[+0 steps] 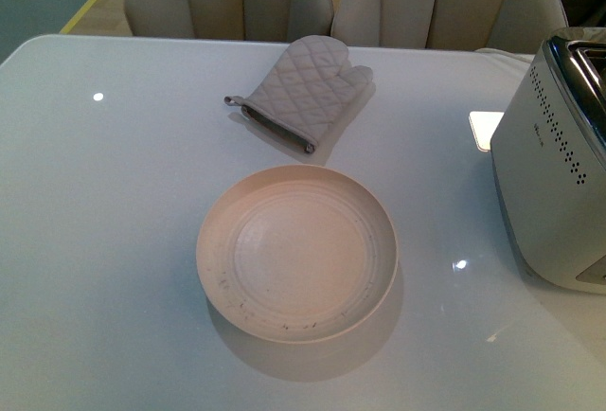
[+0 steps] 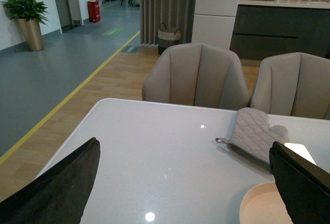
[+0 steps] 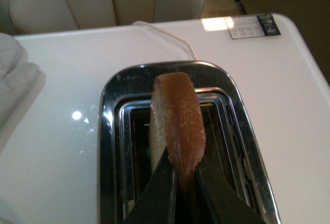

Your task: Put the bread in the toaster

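Bread (image 3: 178, 115), one slice, stands on edge over the one toaster (image 3: 108, 131), pinched in my right gripper (image 3: 184, 170). One plate (image 1: 379, 241) at the toaster's 9 o'clock, one mitt (image 1: 303, 94) at the plate's 12. Left gripper (image 2: 184, 146) gapes.

My left fingers (image 2: 56, 193) are broad matt-black wedges with rounded tips, in both lower corners of their frame. My right fingers (image 3: 157, 193), bottom centre, look dark, flat and tapering.
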Motion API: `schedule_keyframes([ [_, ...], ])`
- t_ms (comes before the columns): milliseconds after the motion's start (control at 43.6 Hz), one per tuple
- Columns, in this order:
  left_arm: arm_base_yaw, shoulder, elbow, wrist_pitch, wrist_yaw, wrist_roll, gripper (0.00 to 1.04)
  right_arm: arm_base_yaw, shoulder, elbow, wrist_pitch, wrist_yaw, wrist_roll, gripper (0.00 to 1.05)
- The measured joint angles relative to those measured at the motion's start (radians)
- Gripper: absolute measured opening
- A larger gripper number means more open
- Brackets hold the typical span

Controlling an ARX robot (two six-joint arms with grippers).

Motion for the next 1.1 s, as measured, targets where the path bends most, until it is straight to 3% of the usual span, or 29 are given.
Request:
schedule_keyframes([
  [161, 0.0, 0.0, 0.0, 0.0, 0.0, 0.0, 0.98, 0.004, 0.013, -0.053, 0.008, -0.012, 0.027, 0.05],
  [436, 0.0, 0.0, 0.0, 0.0, 0.0, 0.0, 0.98, 0.001, -0.049, -0.157, 0.025, -0.031, 0.099, 0.6],
  [642, 0.0, 0.0, 0.0, 0.0, 0.0, 0.0, 0.98, -0.044, -0.399, -0.233, 0.001, 0.03, 0.077, 0.97],
  [688, 0.0, 0.0, 0.0, 0.0, 0.0, 0.0, 0.98, -0.068, -0.48, -0.282, 0.069, -0.061, 0.044, 0.92],
  [757, 0.0, 0.0, 0.0, 0.0, 0.0, 0.0, 0.98, -0.089, -0.615, -0.413, 0.303, -0.286, -0.011, 0.76],
  [780, 0.0, 0.0, 0.0, 0.0, 0.0, 0.0, 0.98, -0.088, -0.633, -0.433, 0.328, -0.308, -0.019, 0.72],
  [894, 0.0, 0.0, 0.0, 0.0, 0.0, 0.0, 0.98, -0.074, -0.701, -0.545, 0.372, -0.314, -0.044, 0.49],
  [940, 0.0, 0.0, 0.0, 0.0, 0.0, 0.0, 0.98, -0.035, -0.725, -0.591, 0.372, -0.254, -0.048, 0.37],
  [1101, 0.0, 0.0, 0.0, 0.0, 0.0, 0.0, 0.98, -0.004, -0.806, -0.661, 0.374, -0.243, -0.056, 0.1],
])
